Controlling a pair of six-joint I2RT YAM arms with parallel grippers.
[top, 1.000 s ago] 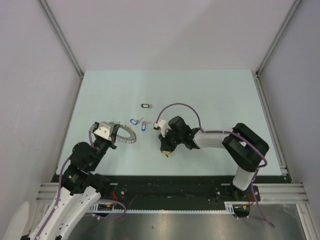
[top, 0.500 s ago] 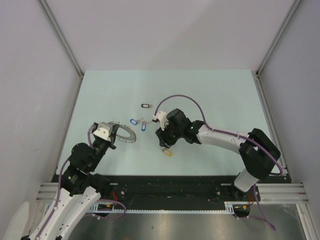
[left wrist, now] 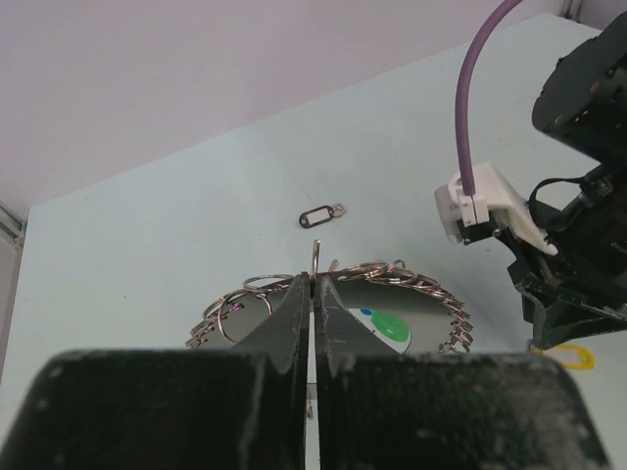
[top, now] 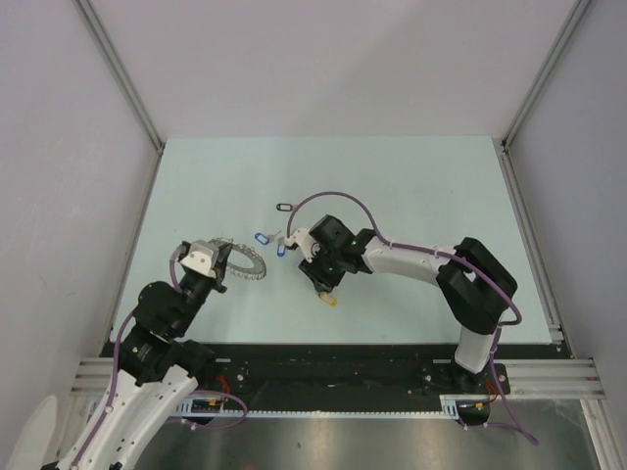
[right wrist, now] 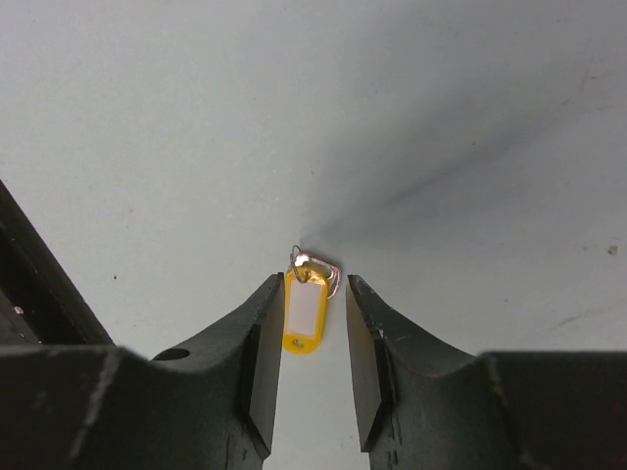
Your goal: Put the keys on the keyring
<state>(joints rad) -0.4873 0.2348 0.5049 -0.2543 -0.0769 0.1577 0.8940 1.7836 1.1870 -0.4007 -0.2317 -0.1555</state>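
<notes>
The keyring (top: 250, 264) is a floppy silver ring with a toothed rim; my left gripper (top: 226, 266) is shut on one of its thin wire loops (left wrist: 315, 257). A green tag (left wrist: 390, 327) shows inside the ring just past my fingers. A yellow-tagged key (right wrist: 305, 313) lies flat on the table between the open fingers of my right gripper (right wrist: 313, 299), with a gap on its right side. From above, that key (top: 329, 300) sits just below the right gripper (top: 324, 286). Two blue-tagged keys (top: 261, 237) (top: 281, 249) and a black-tagged key (top: 285, 208) lie loose beyond the ring.
The pale green table (top: 411, 186) is bounded by metal rails (top: 529, 225) and white walls. My right arm's purple cable (top: 333, 201) arcs over its gripper. The black-tagged key (left wrist: 318, 214) lies beyond the ring in the left wrist view.
My right gripper was shut and has opened over the yellow key on the table. The right wrist has swung left. The left arm and keyring have not moved.
</notes>
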